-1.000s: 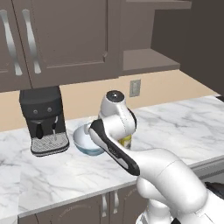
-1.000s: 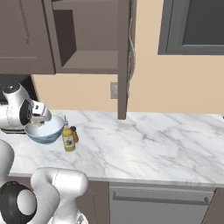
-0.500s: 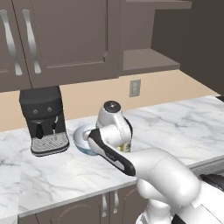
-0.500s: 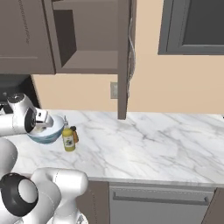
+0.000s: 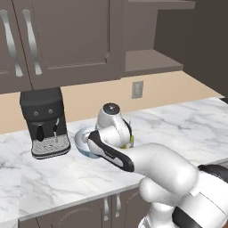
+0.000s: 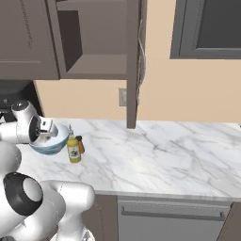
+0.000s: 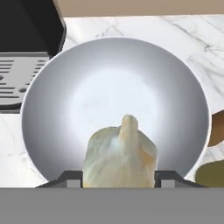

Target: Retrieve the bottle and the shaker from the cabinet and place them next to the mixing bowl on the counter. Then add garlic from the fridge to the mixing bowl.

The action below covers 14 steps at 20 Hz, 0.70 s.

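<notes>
Garlic (image 7: 120, 153): one whole bulb, pinched between the two fingertips of the gripper (image 7: 119, 177), held above the mixing bowl (image 7: 65, 87). Mixing bowl: set on the counter (image 6: 179, 155), just beside the coffee machine (image 5: 44, 122). Bottle (image 6: 72, 148) and shaker (image 6: 80, 144): stood upright together on the counter, next to the bowl. Cabinet (image 6: 94, 44): mounted above the counter.

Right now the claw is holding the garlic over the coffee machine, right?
Not quite. The claw is holding the garlic, but over the mixing bowl, not the coffee machine, which stands beside the bowl. The hand view shows it.
</notes>
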Available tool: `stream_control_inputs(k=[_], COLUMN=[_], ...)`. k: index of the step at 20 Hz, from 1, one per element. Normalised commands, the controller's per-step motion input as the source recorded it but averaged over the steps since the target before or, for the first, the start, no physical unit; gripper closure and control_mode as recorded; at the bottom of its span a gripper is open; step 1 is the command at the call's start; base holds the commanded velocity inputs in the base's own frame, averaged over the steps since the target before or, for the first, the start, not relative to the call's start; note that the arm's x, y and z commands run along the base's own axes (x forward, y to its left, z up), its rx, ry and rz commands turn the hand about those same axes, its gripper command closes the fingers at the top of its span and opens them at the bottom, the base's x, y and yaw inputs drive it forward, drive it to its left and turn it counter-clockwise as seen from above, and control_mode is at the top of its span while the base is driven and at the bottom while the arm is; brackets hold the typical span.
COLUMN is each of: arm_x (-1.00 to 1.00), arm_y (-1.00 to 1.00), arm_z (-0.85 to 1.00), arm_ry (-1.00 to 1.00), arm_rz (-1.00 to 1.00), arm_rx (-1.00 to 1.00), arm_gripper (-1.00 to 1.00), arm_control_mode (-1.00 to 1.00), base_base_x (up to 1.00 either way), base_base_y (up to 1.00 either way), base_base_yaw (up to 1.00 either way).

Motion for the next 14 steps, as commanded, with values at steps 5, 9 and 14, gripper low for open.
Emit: stream_control_inputs(k=[5, 9, 14], arm_x=[0.42, 0.38, 0.24], arm_y=[0.22, 0.05, 0.01], arm_z=[0.0, 0.0, -0.01], arm_ry=[0.01, 0.0, 0.0], arm_rz=[0.0, -0.01, 0.0], arm_rx=[0.0, 0.0, 0.0], arm_gripper=[1.0, 1.0, 1.0], arm_control_mode=[-1.0, -1.0, -1.0], base_base_x=[0.0, 0.0, 0.0], base_base_y=[0.0, 0.0, 0.0], base_base_yaw=[0.0, 0.0, 0.0])
